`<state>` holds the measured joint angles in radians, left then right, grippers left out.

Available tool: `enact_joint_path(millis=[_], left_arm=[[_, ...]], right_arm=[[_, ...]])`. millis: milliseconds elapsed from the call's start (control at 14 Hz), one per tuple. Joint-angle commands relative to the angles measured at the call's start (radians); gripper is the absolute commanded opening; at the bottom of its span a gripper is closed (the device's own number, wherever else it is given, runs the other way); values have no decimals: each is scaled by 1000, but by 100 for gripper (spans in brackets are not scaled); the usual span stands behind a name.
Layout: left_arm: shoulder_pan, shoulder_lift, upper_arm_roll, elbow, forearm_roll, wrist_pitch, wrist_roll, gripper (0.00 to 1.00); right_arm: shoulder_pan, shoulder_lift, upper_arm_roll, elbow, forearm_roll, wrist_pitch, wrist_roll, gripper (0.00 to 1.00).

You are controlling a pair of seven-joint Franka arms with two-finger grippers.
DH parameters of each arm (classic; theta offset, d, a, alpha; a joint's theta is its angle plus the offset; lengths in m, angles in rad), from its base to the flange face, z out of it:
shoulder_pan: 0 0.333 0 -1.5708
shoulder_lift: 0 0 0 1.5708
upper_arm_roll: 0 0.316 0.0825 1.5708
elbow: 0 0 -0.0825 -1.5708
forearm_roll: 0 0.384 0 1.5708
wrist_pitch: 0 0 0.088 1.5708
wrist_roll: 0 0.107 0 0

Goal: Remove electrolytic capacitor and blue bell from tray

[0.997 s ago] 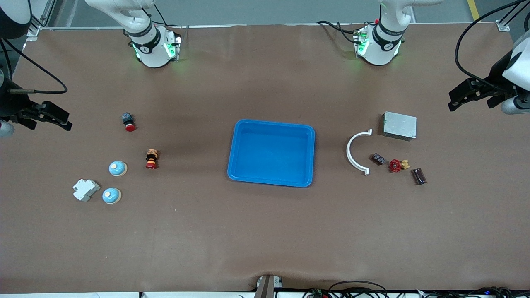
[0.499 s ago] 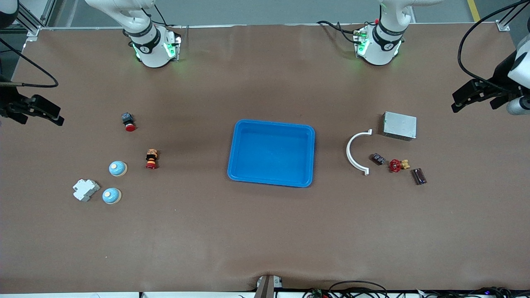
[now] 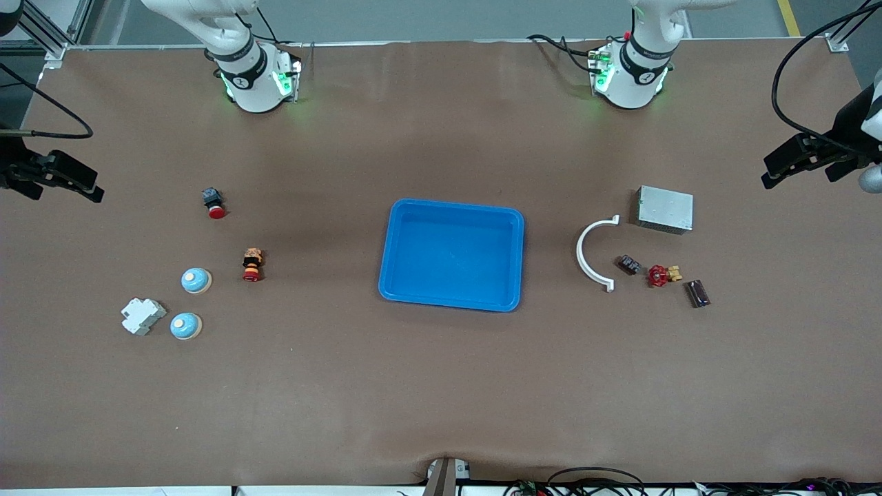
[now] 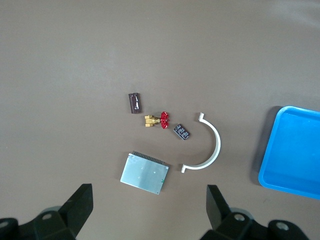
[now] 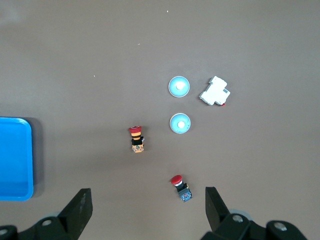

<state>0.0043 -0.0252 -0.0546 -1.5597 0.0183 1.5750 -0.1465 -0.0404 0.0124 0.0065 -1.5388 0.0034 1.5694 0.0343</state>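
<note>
Two blue bells (image 3: 196,280) (image 3: 186,326) sit toward the right arm's end of the table, also seen in the right wrist view (image 5: 179,86) (image 5: 180,123). A small dark capacitor (image 3: 628,264) (image 4: 182,132) with white print lies beside a white curved clip toward the left arm's end. My right gripper (image 3: 63,195) (image 5: 147,196) hangs open and empty over the table's edge at its own end. My left gripper (image 3: 798,180) (image 4: 149,195) is open and empty over the table's edge at its end, by the metal box. The blue tray (image 3: 451,205) stands mid-table.
Two red pushbuttons (image 3: 214,203) (image 3: 252,265) and a white breaker (image 3: 142,315) lie around the bells. Near the capacitor are a white curved clip (image 3: 586,255), a metal box (image 3: 665,209), a red-handled valve (image 3: 660,275) and a dark brown block (image 3: 697,293).
Both grippers have drifted outward toward their own ends of the table, still open. Nothing on the table has moved.
</note>
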Motion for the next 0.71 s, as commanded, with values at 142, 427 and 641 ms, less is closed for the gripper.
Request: enact_joint_path(millis=[142,427,641], left_arm=[[-13,-18,-14,-10,-1,-22,18,100],[-9,-27,-45,-19,6,-47,16,100],[-6,-25,-45,3,3,-61,21,100]], right_arm=[[-12,-5,9,35,0,-106,39,100],[-12,-5,7,104,3,-192,38,100],[-13,-6,7,104,4,-198,35,100]])
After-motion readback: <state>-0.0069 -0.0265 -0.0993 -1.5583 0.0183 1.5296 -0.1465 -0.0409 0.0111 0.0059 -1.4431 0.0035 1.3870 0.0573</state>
